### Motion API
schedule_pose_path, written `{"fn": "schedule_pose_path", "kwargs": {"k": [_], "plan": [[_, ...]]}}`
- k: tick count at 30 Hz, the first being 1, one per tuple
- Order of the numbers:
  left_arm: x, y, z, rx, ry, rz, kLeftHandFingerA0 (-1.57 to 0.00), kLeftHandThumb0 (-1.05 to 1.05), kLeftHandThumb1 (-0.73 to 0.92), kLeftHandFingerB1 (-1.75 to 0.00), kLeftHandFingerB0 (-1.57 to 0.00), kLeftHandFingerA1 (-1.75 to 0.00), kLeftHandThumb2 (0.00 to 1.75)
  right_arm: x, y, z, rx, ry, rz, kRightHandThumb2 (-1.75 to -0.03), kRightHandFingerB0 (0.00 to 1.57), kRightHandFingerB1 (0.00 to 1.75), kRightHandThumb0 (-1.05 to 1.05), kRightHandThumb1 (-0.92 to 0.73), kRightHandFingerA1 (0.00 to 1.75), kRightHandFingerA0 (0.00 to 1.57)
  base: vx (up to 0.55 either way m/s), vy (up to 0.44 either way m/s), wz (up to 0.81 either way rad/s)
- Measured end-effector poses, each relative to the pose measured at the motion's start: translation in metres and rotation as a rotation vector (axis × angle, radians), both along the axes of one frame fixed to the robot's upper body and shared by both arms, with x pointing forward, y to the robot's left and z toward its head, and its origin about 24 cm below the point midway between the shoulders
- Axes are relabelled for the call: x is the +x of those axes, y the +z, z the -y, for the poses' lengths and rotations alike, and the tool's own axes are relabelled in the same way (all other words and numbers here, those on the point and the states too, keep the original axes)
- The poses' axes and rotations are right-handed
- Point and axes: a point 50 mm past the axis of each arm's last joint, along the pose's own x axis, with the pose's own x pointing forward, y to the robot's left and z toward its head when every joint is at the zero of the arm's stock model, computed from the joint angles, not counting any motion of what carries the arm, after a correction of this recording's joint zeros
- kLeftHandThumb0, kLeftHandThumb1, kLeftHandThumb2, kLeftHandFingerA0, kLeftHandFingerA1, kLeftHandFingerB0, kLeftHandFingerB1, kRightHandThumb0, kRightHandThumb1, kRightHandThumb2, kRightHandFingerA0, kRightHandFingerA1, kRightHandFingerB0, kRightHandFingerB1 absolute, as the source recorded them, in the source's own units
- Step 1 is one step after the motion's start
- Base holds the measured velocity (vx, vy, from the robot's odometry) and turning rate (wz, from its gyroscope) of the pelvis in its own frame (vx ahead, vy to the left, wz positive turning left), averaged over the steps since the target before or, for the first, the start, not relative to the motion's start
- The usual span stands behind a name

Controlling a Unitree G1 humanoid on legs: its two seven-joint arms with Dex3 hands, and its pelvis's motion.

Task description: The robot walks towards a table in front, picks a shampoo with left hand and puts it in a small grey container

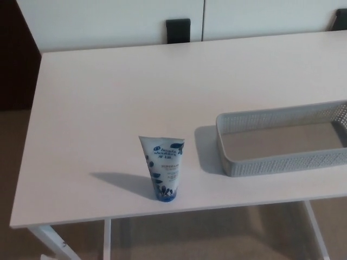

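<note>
Tube (pixel 162 169) is stood cap-down near the table (pixel 108 97) edge; toppling off is risked by a glancing grasp. No hand is seen; finger state cannot be told.

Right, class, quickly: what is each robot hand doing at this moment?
Left hand: not in view.
Right hand: not in view.
The shampoo tube stands unheld.

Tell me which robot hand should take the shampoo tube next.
Left, probably. The shampoo tube stands upright on the table, left of the grey basket, so the left arm would reach it without crossing the basket. Neither robot hand is in view, so layout alone decides.
</note>
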Motion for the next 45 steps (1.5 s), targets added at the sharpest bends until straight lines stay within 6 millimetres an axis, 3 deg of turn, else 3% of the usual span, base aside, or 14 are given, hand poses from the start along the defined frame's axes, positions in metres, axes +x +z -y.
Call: {"fn": "schedule_pose_path", "kwargs": {"k": [1, 5, 6, 11, 13, 14, 17, 25, 28, 30, 35, 36, 37, 45], "plan": [[0.002, 0.006, -0.005, -0.002, 0.027, 0.052, -0.09, -0.42, 0.46, -0.19, -0.06, -0.28, 0.61, 0.000, 0.000, 0.000, 0.000, 0.000, 0.000, -0.60, 0.54, 0.43, -0.28, -0.69, 0.51, 0.69, 0.00, 0.000, 0.00], [0.010, 0.032, -0.020, 0.012, 0.074, 0.224, 0.00, -0.38, 0.31, -0.34, 0.00, -0.36, 0.72, 0.000, 0.000, 0.000, 0.001, -0.001, -0.001, -0.60, 0.51, 0.42, -0.28, -0.69, 0.50, 0.69, 0.00, 0.000, 0.00], [0.013, 0.039, -0.023, 0.019, 0.077, 0.266, -0.07, -0.35, 0.45, -0.24, -0.08, -0.25, 0.56, 0.000, 0.000, 0.000, 0.001, 0.000, -0.001, -0.60, 0.51, 0.42, -0.28, -0.69, 0.50, 0.69, 0.00, 0.000, 0.00], [0.033, 0.077, -0.030, 0.062, 0.040, 0.462, -0.02, -0.35, 0.38, -0.19, -0.03, -0.24, 0.68, 0.000, 0.000, 0.000, 0.001, 0.000, 0.000, -0.59, 0.54, 0.42, -0.28, -0.68, 0.51, 0.72, 0.00, 0.000, 0.00], [0.041, 0.092, -0.029, 0.076, 0.012, 0.534, 0.00, -0.40, 0.38, -0.17, 0.00, -0.26, 0.71, 0.000, 0.000, 0.000, 0.001, 0.000, 0.000, -0.59, 0.53, 0.42, -0.28, -0.67, 0.51, 0.70, 0.00, 0.000, 0.00], [0.046, 0.099, -0.028, 0.083, -0.007, 0.567, 0.00, -0.61, 0.33, -0.03, 0.00, -0.19, 0.69, 0.000, 0.000, 0.000, 0.001, 0.000, 0.000, -0.59, 0.53, 0.43, -0.28, -0.67, 0.52, 0.70, 0.00, 0.000, 0.00], [0.061, 0.122, -0.021, 0.094, -0.079, 0.666, 0.00, -0.64, 0.36, -0.02, 0.00, -0.20, 0.71, 0.000, 0.000, 0.000, 0.002, 0.000, 0.000, -0.59, 0.53, 0.42, -0.28, -0.67, 0.51, 0.70, 0.00, 0.000, 0.00], [0.102, 0.172, 0.026, 0.067, -0.352, 0.865, 0.00, -0.59, 0.32, -0.02, 0.00, -0.20, 0.67, 0.000, 0.000, 0.000, 0.004, 0.002, -0.002, -0.59, 0.54, 0.42, -0.27, -0.66, 0.50, 0.70, 0.00, 0.000, 0.00], [0.122, 0.186, 0.062, 0.002, -0.506, 0.915, 0.00, -0.49, 0.28, -0.08, 0.00, -0.25, 0.66, 0.001, 0.000, 0.000, 0.004, 0.004, -0.004, -0.58, 0.55, 0.42, -0.29, -0.64, 0.51, 0.71, 0.00, 0.000, 0.00], [0.132, 0.192, 0.082, -0.040, -0.586, 0.930, 0.00, -0.34, 0.39, -0.10, 0.00, -0.25, 0.58, 0.001, 0.000, -0.001, 0.004, 0.005, -0.005, -0.58, 0.54, 0.42, -0.29, -0.65, 0.51, 0.71, 0.00, 0.000, 0.00], [0.147, 0.195, 0.116, -0.122, -0.704, 0.911, 0.00, -0.35, 0.35, -0.11, 0.00, -0.27, 0.67, 0.000, -0.001, -0.001, 0.004, 0.010, -0.010, -0.59, 0.53, 0.42, -0.30, -0.67, 0.51, 0.71, 0.00, 0.000, 0.00], [0.150, 0.194, 0.121, -0.138, -0.721, 0.899, 0.00, -0.33, 0.38, -0.10, 0.00, -0.25, 0.58, 0.001, -0.001, -0.001, 0.004, 0.012, -0.010, -0.59, 0.53, 0.43, -0.29, -0.68, 0.51, 0.70, 0.00, 0.000, 0.00], [0.151, 0.193, 0.124, -0.147, -0.729, 0.890, 0.00, -0.43, 0.26, -0.11, 0.00, -0.28, 0.65, 0.001, 0.000, -0.001, 0.004, 0.013, -0.009, -0.59, 0.54, 0.42, -0.30, -0.66, 0.50, 0.70, 0.00, 0.000, 0.00], [0.157, 0.180, 0.150, -0.230, -0.800, 0.765, 0.00, -0.43, 0.26, -0.07, 0.00, -0.23, 0.63, 0.005, 0.001, 0.000, 0.003, 0.022, -0.005, -0.59, 0.54, 0.42, -0.30, -0.66, 0.49, 0.70, 0.00, 0.000, 0.00]]}}
